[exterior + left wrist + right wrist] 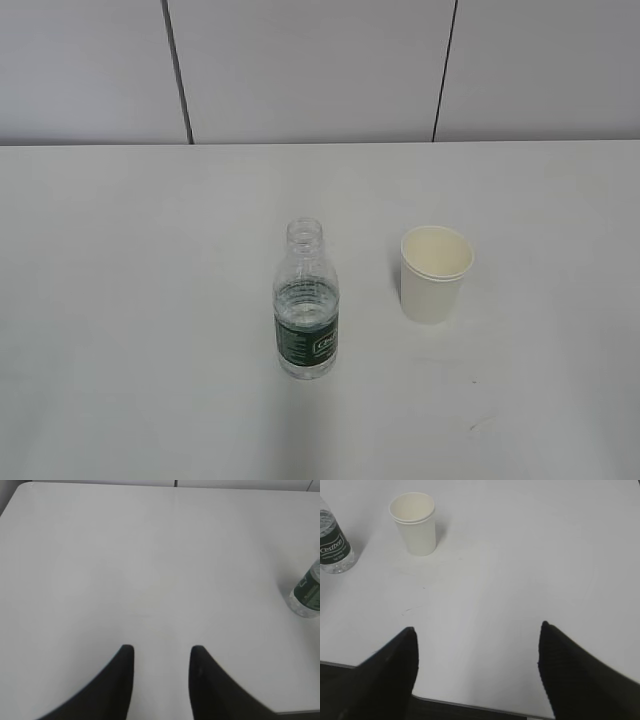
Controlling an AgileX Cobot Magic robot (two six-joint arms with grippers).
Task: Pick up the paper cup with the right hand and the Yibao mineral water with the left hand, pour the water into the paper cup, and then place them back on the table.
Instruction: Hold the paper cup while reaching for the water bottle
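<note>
Black fingers [382, 672] of the right hand [477, 650] are seen spread wide and empty over the table [530, 555], with the left hand [161, 665] parted more narrowly, also empty. Upright, the Yibao mineral water [306, 305] is found far right of the left jaws, while the paper cup [435, 272] is found ahead-left of the right jaws, just beside the bottle

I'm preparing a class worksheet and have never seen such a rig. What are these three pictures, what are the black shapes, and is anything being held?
One picture looks down at the table from in front. The other two come from cameras on a robot's two wrists. The black prongs are gripper fingers: the left hand and the right hand, both open and empty. On the table stand an uncapped water bottle, partly filled, and a white paper cup, apart and upright. Nothing is held.
</note>
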